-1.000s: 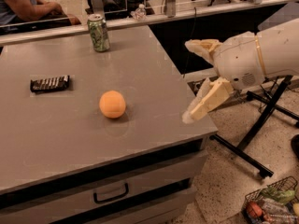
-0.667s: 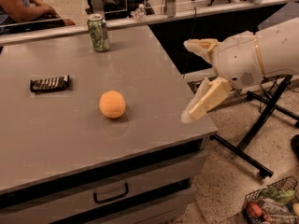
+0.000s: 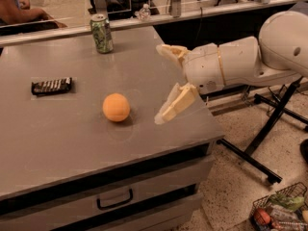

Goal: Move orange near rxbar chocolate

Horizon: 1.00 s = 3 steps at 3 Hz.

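Trouble seemed likeliest at the grasp: my tool (image 3: 166, 83) hung empty, fingers spread wide, with the smooth round orange fruit (image 3: 116, 107) just ahead of it on the grey desk (image 3: 57, 143). An off-centre close could roll it past the flat dark-brown wrapped bar (image 3: 51, 85) beyond.
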Motion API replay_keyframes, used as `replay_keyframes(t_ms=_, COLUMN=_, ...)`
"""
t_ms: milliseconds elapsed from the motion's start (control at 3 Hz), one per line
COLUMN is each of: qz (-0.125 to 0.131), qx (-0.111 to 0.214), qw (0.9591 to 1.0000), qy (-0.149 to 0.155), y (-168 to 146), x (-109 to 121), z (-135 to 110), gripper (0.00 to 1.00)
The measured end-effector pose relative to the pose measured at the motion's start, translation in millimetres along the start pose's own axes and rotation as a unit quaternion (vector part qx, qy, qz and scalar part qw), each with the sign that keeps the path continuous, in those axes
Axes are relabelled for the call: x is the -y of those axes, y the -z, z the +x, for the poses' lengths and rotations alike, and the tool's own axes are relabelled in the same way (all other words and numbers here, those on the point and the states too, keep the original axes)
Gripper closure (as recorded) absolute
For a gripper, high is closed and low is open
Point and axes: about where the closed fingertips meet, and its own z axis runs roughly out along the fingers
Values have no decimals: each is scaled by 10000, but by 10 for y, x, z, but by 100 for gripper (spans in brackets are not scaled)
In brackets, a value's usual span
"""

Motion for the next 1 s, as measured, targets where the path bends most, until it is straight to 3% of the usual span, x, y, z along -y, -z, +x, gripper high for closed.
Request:
replay_keyframes(t_ms=333, qz=-172, qx=213, qw=9996, qy=-76, y=-301, x=44, z=68, gripper=0)
replay_keyframes(t_ms=1000, qz=-537, qx=186, qw=9976, qy=-397, y=-728, x=2, z=170, gripper=0)
